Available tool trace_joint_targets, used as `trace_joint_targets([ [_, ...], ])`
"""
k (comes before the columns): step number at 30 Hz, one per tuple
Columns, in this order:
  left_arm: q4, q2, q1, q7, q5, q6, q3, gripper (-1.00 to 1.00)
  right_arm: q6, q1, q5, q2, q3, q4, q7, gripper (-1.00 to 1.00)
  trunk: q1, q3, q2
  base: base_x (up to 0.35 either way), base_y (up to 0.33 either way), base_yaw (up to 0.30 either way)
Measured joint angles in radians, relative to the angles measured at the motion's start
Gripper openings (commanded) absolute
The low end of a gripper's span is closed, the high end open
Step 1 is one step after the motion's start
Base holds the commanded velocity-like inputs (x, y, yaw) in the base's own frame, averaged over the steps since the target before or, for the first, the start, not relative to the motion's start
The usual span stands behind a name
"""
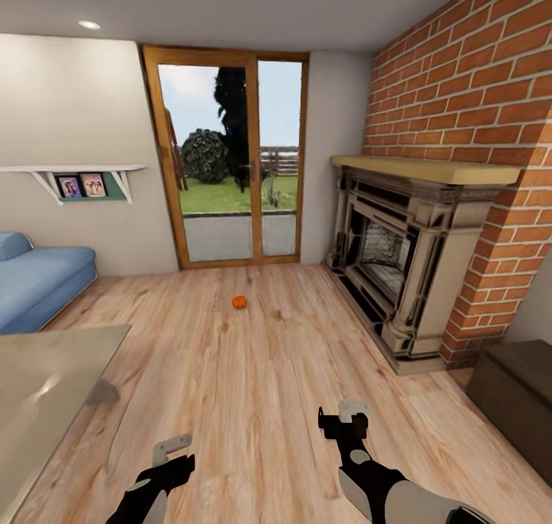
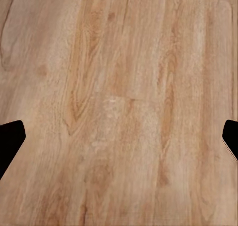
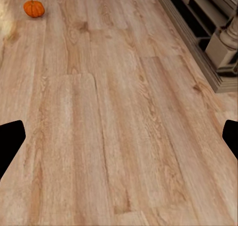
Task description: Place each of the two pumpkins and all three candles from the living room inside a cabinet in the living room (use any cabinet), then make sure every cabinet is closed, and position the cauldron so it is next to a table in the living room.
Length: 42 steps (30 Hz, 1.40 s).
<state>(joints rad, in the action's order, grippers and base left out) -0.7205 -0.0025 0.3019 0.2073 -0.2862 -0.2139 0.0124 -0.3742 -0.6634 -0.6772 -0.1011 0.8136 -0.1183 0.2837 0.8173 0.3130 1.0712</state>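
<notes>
Pumpkin: one small orange pumpkin sat alone on the wood floor, well ahead of both arms, between the glass patio door and the stone fireplace.
Table: glossy glass-topped corner showed at the robot's left.
Cabinet: dark-brown unit stood at the right, beside the brick wall.
Sofa: blue, far left.
Left gripper: jaws spread wide, empty, over bare floor.
Right gripper: jaws spread wide, empty.
</notes>
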Motion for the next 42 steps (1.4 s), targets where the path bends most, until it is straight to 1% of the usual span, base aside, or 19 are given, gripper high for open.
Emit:
trace_joint_targets([
  [16,0.000,0.001,0.000,0.000,0.000,0.000,0.000,1.00,0.001,0.000,0.000,0.001,0.000,0.000,0.000,1.00,0.000,0.000,0.000,0.336,0.005,-0.020],
  [27,0.001,0.000,0.000,0.000,0.000,0.001,0.000,1.00,0.001,0.000,0.000,0.001,0.000,0.000,0.000,1.00,0.000,0.000,0.000,0.333,0.091,-0.234],
  [42,0.008,-0.001,0.000,0.000,0.000,0.001,0.000,1.00,0.001,0.000,0.000,0.001,0.000,0.000,0.000,1.00,0.000,0.000,0.000,0.299,0.155,-0.252],
])
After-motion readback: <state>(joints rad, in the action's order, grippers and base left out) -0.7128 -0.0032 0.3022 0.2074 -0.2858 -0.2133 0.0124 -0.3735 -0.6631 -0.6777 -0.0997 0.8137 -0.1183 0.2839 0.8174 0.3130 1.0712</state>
